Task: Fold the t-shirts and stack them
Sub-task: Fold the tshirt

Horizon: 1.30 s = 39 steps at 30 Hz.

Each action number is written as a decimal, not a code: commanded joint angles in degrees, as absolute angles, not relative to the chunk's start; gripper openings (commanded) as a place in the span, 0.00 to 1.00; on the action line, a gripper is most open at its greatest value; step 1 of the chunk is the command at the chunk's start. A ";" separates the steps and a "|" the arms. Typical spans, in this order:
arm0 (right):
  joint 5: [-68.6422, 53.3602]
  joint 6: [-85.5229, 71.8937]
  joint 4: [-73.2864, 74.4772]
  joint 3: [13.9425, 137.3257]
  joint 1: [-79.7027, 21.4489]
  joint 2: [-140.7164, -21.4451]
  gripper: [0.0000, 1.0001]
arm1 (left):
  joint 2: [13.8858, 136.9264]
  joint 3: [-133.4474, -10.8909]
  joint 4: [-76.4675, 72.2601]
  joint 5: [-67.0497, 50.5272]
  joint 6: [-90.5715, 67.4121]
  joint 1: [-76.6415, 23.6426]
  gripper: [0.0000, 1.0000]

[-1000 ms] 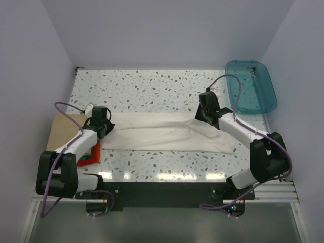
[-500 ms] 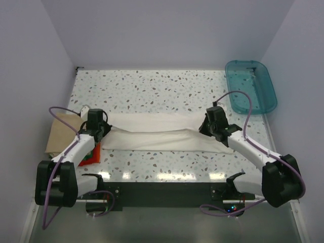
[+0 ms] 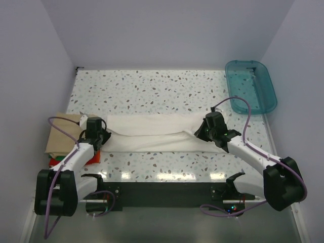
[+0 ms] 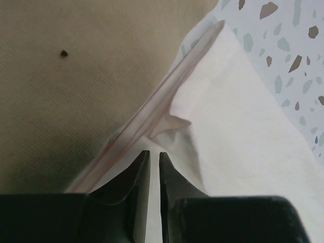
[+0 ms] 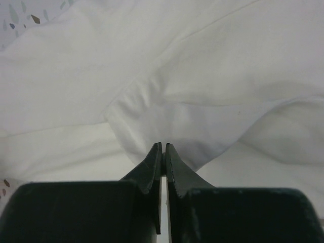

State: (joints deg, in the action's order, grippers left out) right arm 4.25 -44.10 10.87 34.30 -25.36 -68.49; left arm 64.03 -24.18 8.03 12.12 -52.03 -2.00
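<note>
from above, the white t-shirt [image 3: 152,134] lies stretched as a long band across the near worktop [image 3: 152,88], an arm at each end, likely to hold it taut for folding; the tan t-shirt [image 3: 58,142] sits at left. the left wrist view shows the left jaws nearly together, slightly open over the loose cloth. the right wrist view shows the right jaws clamped on a bunched fold.

Speckled table in a pale lavender booth

A white tabletop [image 3: 152,86] flecked with grey and brown chips fills the middle of the top view. Plain lavender walls box it in: a back wall [image 3: 167,35], a left wall [image 3: 30,76] and a right wall [image 3: 298,61]. Light glares along its near edge and near the black base plate [image 3: 162,190] at the bottom. A teal bin [image 3: 251,86] sits upper right.
</note>
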 commanded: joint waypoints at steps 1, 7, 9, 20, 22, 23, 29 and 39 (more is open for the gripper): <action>2.20 -45.88 6.95 34.01 -25.84 -67.94 0.05 | 61.27 -23.20 4.13 11.69 -53.44 -1.49 0.22; 0.79 -45.18 8.26 36.38 -26.19 -67.41 0.13 | 57.40 -24.96 8.25 13.62 -53.61 -1.49 0.42; 0.62 -45.17 8.18 36.39 -26.28 -66.80 0.13 | 55.38 -25.22 8.88 14.15 -53.44 -1.49 0.43; 2.90 -47.63 7.47 36.83 -30.05 -67.76 0.08 | 63.35 -30.76 11.69 15.99 -54.40 -1.67 0.41; 4.21 -48.16 7.38 37.09 -31.46 -68.11 0.08 | 65.21 -31.64 11.34 16.00 -54.49 -1.93 0.41; 4.39 -48.25 7.38 37.09 -31.81 -68.38 0.08 | 66.61 -31.90 11.25 16.17 -54.84 -2.11 0.41; 5.45 -48.16 7.64 37.35 -33.49 -69.43 0.09 | 69.17 -31.38 9.67 15.91 -55.20 -2.29 0.34; 8.96 -44.92 14.40 39.72 -33.57 -66.72 0.40 | 63.38 -29.18 8.09 16.43 -53.35 -2.29 0.00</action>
State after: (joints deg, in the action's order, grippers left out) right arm 5.72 -46.48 11.53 36.05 -33.12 -69.17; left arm 66.87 -29.61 10.92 14.37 -54.41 -2.02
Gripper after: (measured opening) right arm 0.363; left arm 0.015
